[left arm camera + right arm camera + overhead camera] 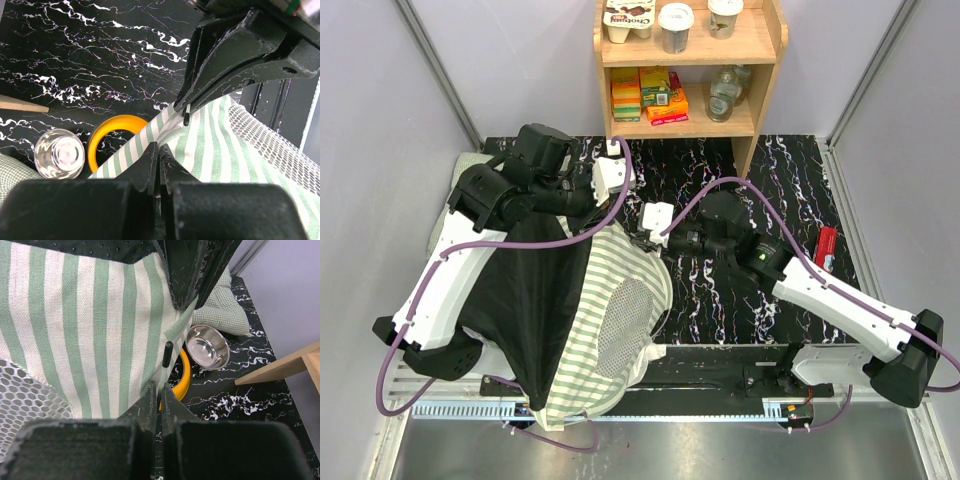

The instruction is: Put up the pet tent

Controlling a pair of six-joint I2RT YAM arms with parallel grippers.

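**End effectors closed on the tent's top edge: spread it, don't tug it**

The left end effector (157, 162) is clamped shut on the striped fabric of the pet tent (610, 320). The right end effector (157, 392) is likewise closed on that same upper edge, so the two pinches sit just beside each other. The tent is held up above the left-centre of the worktop (780, 180). Its dark underside is turned up on the left, its mesh panel (625, 325) faces up toward the middle, and its lower hem reaches the near edge. The gripped edge is raised above the yellow bowl holder (117, 127), with the steel bowl (59, 152) and the cushion (220, 310) close by.

The step in hand looks like opening the shelter out from this shared grip. A black pole tip (167, 355) pokes free between the two pinches (it seems unseated, though its sleeve is hidden). To do this well, draw the grips apart slowly and evenly, so the fabric tensions without slipping from either pinch. Lift before moving sideways, so the cloth clears the bowl holder and does not sweep the bowl. If the pole tip snags, pause rather than pull.
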